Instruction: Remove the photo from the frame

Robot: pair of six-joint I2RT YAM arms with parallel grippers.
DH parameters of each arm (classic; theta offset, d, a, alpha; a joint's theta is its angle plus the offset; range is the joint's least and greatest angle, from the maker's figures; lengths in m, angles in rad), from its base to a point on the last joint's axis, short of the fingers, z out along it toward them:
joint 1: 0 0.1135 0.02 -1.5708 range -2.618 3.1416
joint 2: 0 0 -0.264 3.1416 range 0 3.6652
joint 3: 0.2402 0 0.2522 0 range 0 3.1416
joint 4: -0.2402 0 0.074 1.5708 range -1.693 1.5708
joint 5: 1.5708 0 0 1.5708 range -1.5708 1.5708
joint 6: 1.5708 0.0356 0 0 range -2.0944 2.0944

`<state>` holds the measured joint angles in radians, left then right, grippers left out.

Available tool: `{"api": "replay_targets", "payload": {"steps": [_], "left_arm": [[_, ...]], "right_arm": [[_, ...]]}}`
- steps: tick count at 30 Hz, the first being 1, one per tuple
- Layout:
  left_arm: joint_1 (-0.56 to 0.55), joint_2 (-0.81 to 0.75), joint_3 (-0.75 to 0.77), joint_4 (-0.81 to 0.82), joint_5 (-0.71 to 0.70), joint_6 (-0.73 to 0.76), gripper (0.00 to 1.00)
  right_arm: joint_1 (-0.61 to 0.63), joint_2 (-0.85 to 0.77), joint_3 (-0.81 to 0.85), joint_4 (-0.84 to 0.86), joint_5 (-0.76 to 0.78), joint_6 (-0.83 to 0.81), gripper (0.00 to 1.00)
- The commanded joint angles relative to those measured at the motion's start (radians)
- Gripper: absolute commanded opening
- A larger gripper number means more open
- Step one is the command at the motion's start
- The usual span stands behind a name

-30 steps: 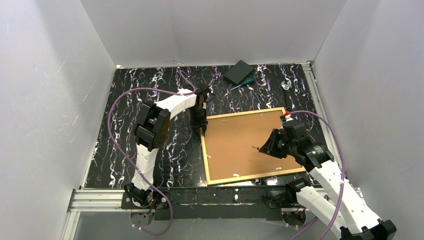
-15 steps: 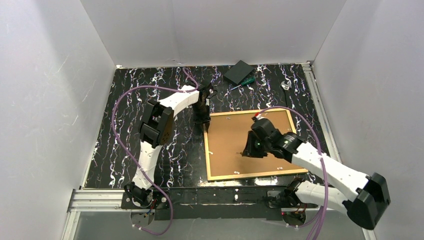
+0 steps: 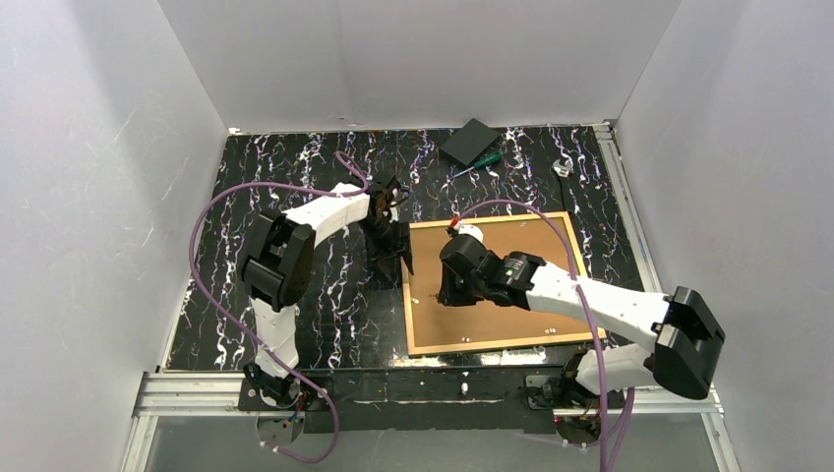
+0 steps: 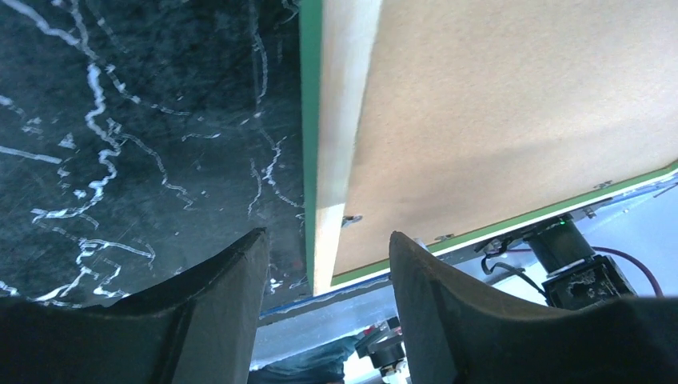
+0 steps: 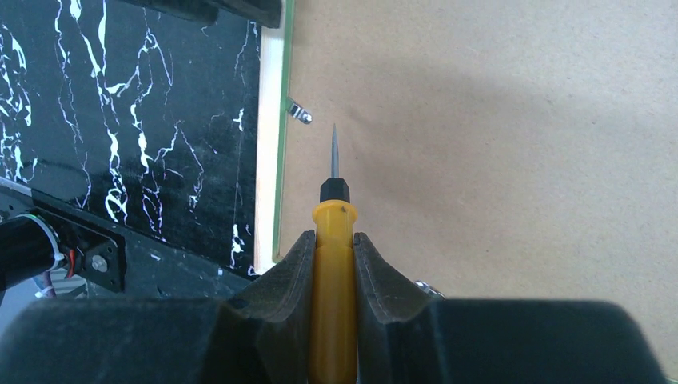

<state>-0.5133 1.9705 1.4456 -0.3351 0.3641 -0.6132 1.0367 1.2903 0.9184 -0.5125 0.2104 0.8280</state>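
Lying back-up on the black marbled table (image 3: 349, 315): the frame (image 3: 407, 295), filled by a brown backing board (image 3: 477, 324). Over the frame's left rail, toward its far end, the left gripper (image 4: 324, 248), jaws parted and holding nothing, one finger to either side of the rail in the wrist view; contact not discernible. Above the board just inside that rail, the right gripper (image 5: 333, 240), clamped on a yellow-handled screwdriver (image 5: 333, 320), tip aimed close beside a small metal tab (image 5: 299, 112). Beyond the frame's far edge, a black box (image 3: 469, 141) and a green screwdriver (image 3: 482, 160).
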Motion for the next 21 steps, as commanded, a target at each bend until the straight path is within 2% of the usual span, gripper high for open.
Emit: {"api": "replay_targets", "payload": {"steps": [1, 5, 8, 17, 21], "left_arm": [[-0.002, 0.005, -0.03, -0.039, 0.09, -0.009, 0.55], [-0.009, 0.032, -0.025, -0.015, 0.137, -0.029, 0.57], [-0.018, 0.04, -0.032, -0.012, 0.118, -0.034, 0.53], [-0.022, 0.075, -0.037, -0.034, 0.084, -0.032, 0.19], [-0.022, 0.078, -0.037, -0.039, 0.072, -0.031, 0.1]], "right_arm": [[0.034, 0.05, 0.077, 0.04, 0.042, 0.019, 0.01], [0.052, 0.088, 0.083, 0.052, 0.037, 0.04, 0.01], [0.063, 0.108, 0.092, 0.053, 0.039, 0.046, 0.01], [0.097, 0.135, 0.102, 0.045, 0.061, 0.063, 0.01], [0.1, 0.133, 0.1, 0.039, 0.068, 0.061, 0.01]]}}
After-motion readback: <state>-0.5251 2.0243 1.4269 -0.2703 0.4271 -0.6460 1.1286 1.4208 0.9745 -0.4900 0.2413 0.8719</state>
